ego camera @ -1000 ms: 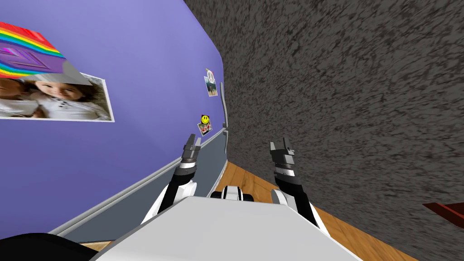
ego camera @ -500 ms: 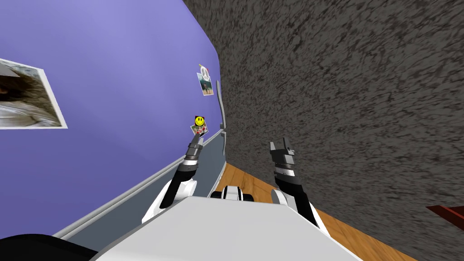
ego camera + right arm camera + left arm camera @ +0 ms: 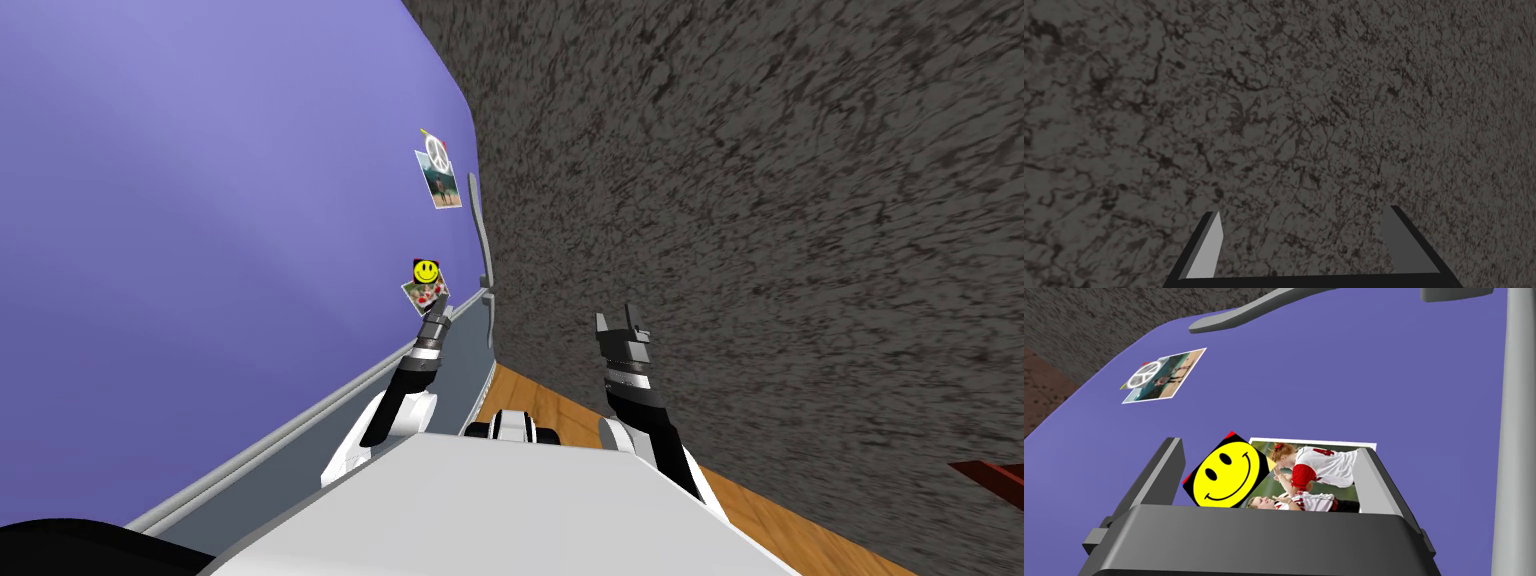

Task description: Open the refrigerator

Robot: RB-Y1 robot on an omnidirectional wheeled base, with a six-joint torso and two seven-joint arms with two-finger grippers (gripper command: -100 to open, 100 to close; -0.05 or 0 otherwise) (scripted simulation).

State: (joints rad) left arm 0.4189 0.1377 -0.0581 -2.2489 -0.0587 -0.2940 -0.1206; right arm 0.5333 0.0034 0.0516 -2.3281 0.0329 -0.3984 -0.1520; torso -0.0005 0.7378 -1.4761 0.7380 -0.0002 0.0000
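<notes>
— Where does the refrigerator stand?

— On the left. Its purple door (image 3: 200, 250) runs along that side, with a grey strip (image 3: 300, 425) along the door's lower edge.

— And the left jaws?

— Released, held close to the door. In the left wrist view, a yellow smiley magnet (image 3: 1226, 474) and a photo of players in white and red (image 3: 1319, 473) show in the gap between them. I cannot tell whether the tips touch the door.

— The handle?

— The grey handle (image 3: 483, 240) sits at the door's right edge, just right of the left jaws and outside their gap. In the left wrist view it lies beyond their tips (image 3: 1249, 310), past a peace-sign magnet (image 3: 1144, 375) and the small photo (image 3: 1174, 373) under it.

— Further right?

— 1 dark mottled wall (image 3: 750, 200) meets the refrigerator at that edge, above a wooden floor (image 3: 560, 400).

— The right jaws?

— Released too, raised in front of the wall, well apart from the handle.
</notes>
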